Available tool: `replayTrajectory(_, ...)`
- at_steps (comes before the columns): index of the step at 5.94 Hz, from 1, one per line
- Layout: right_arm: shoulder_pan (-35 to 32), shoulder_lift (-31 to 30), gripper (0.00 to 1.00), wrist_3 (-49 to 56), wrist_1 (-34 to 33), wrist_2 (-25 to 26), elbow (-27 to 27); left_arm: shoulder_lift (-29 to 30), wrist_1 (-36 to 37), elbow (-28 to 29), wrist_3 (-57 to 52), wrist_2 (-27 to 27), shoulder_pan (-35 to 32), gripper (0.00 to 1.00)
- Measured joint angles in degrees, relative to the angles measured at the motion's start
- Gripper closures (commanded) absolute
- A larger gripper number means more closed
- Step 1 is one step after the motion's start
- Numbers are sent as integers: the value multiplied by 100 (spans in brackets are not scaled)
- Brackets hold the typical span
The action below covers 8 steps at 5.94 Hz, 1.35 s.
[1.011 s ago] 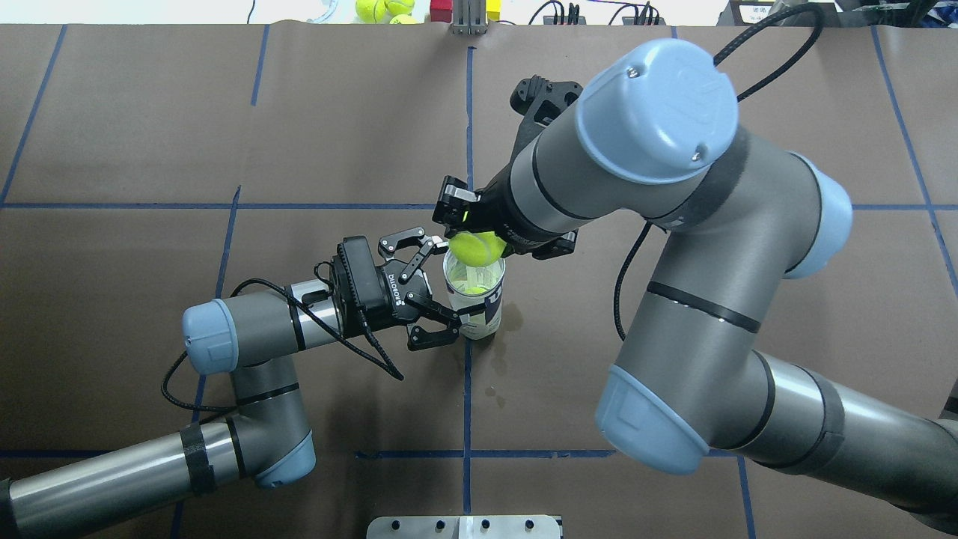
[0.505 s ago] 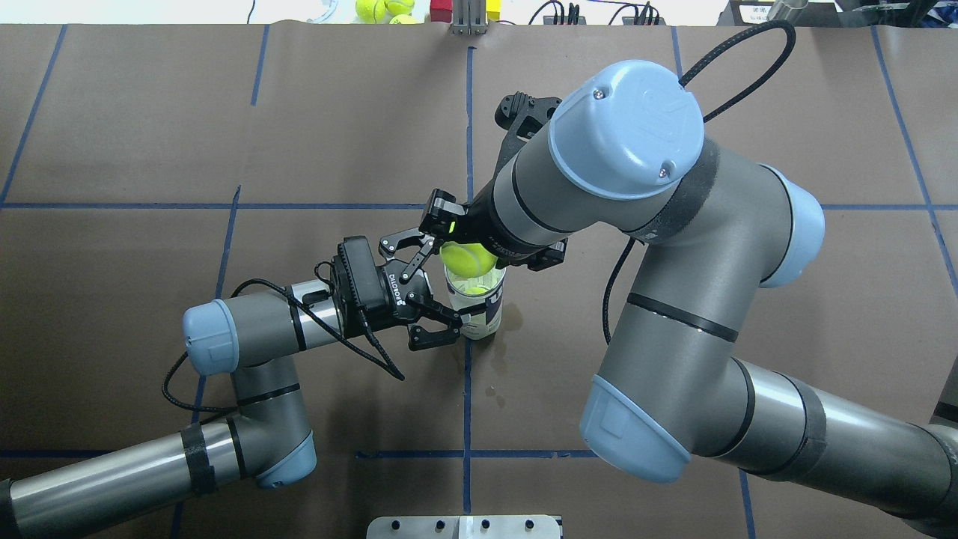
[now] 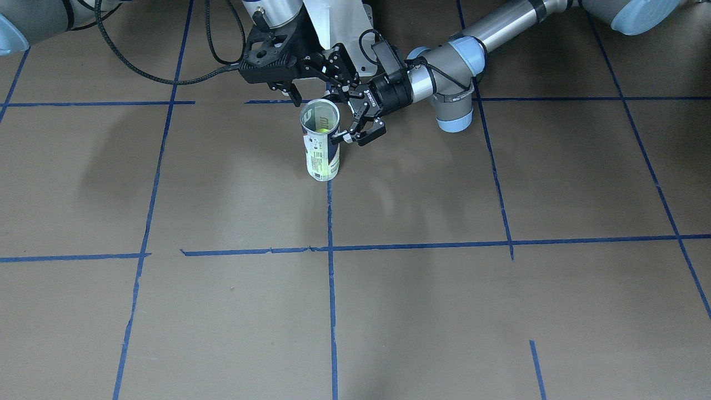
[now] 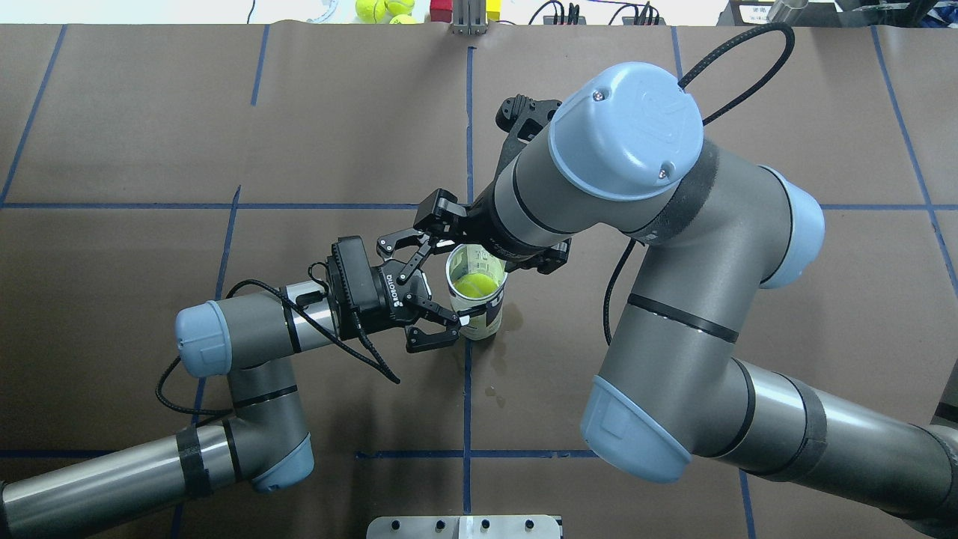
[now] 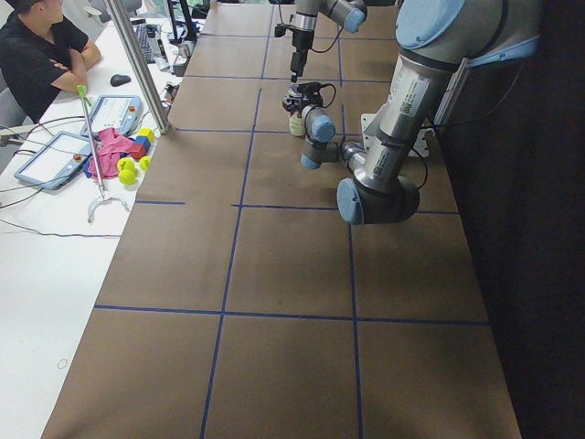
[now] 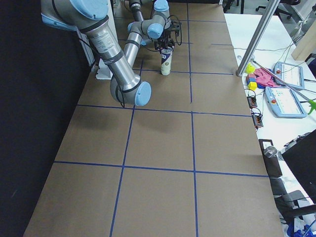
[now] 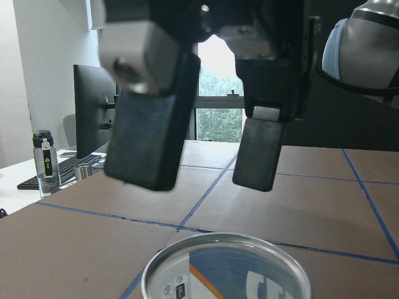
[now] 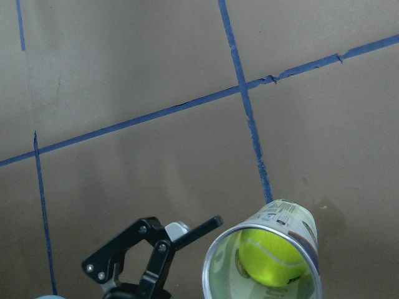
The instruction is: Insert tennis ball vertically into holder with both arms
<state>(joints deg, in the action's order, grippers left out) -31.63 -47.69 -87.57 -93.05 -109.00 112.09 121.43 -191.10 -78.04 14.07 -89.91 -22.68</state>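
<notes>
Since half a second ago the tennis ball [image 4: 476, 285] has been let go and is no longer pinched above the rim. It is now seen inside the holder [image 4: 485, 320], below the open mouth. The left arm has also risen a little.

The holder is left standing upright on the table [image 4: 150, 150], on a blue tape line. How deep the ball has settled cannot be told.

The ball is judged light, fuzzy and springy, so it can be gripped firmly across its middle without harm. It is also likely to bounce if dropped from height. The holder is judged light, thin-walled and smooth. It could be tipped by a sideways nudge and dented by a hard squeeze. It is best taken around the labelled body, low enough for steadiness, and not by the bare rim.

The right gripper [image 7: 199, 177] is seen in the left wrist view hanging just above the rim. Its two fingers are spread wide and nothing is held between them.

The left gripper [image 4: 438, 288] is also spread wide, level with the holder's upper part, and nothing is clamped in it. Its near fingertip lies just beside the holder's wall. Whether the wall is actually touched cannot be told.
</notes>
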Motion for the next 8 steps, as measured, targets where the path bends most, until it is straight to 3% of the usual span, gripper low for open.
replayTrajectory(2,-181,-5,0,5,10,-108,33,-466,-531,-40,17,-1,-1,4)
replayTrajectory(5,-940,-254,1,72,17,-728,62,-875,-1123,-221,23,17,-90,0)
replayTrajectory(8,-1506,-941,1,878,57,-795,66,-827,-917,-348,303,888,-298,0)
